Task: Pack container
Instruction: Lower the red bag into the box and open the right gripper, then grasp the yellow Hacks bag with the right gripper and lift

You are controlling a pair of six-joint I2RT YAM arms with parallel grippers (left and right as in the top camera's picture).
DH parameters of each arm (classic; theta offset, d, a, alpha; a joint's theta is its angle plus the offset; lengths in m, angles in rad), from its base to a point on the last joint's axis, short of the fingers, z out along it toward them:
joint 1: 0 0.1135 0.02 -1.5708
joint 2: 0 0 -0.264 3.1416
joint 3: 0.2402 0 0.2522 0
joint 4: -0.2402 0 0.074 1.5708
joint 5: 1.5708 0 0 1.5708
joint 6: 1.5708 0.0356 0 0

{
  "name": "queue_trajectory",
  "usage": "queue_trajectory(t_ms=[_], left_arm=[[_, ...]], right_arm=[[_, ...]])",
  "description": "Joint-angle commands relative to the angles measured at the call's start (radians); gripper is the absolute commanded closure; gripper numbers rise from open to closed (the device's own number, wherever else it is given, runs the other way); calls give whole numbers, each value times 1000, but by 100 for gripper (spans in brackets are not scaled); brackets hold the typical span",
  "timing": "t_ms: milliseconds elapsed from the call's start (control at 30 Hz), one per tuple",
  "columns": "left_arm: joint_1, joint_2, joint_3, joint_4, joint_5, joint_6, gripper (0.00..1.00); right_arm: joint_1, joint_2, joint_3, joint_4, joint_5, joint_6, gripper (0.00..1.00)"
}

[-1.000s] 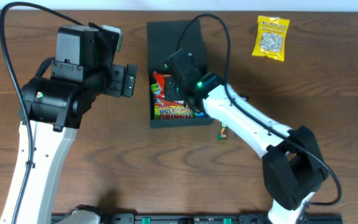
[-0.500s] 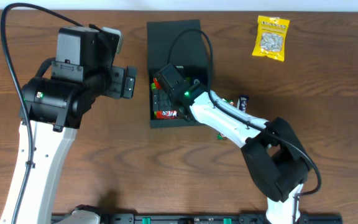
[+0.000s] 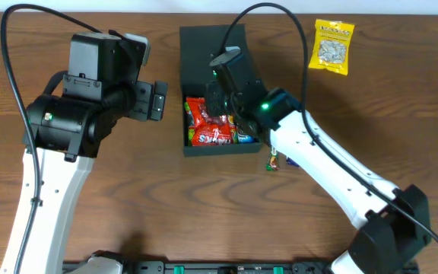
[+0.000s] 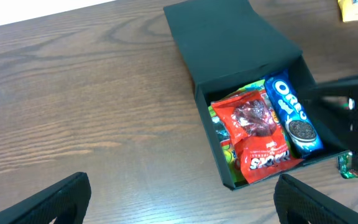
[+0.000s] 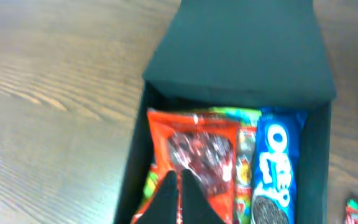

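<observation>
The container [image 3: 217, 150] is a dark box on the table with its flap lid [image 3: 207, 49] folded back. Inside lie a red snack packet [image 3: 207, 125] on top, a blue Oreo packet [image 4: 294, 115] along one side and green wrappers beneath. My right gripper [image 5: 179, 173] hovers over the red snack packet [image 5: 197, 149], its jaws shut with nothing between them. In the overhead view the right gripper [image 3: 217, 99] sits above the box's middle. My left gripper [image 4: 182, 193] stands wide open over bare table, left of the container [image 4: 229, 43].
A yellow snack packet [image 3: 332, 46] lies at the far right of the table. A small green-wrapped candy [image 3: 273, 161] rests on the wood just right of the box's near corner. The left arm's body [image 3: 90, 99] stands left of the box.
My right arm dipped into the box's near-left corner, then rose back over its middle. Its jaws opened and shut again. The red packet now lies flat on top. The left arm stayed still.
</observation>
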Motion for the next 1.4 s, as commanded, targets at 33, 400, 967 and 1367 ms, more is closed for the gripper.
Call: queue_trajectory(t_ms=[33, 400, 967, 1367], left_arm=[[2, -16, 15, 4, 7, 5, 5], [2, -16, 15, 4, 7, -3, 5], [2, -16, 15, 0, 7, -29, 5], [2, -15, 15, 5, 6, -28, 5]], right_arm=[[6, 116, -15, -35, 2, -22, 99], [11, 331, -15, 54, -259, -81, 99], [-204, 91, 81, 17, -14, -124, 59], [-586, 187, 80, 161, 130, -169, 16]])
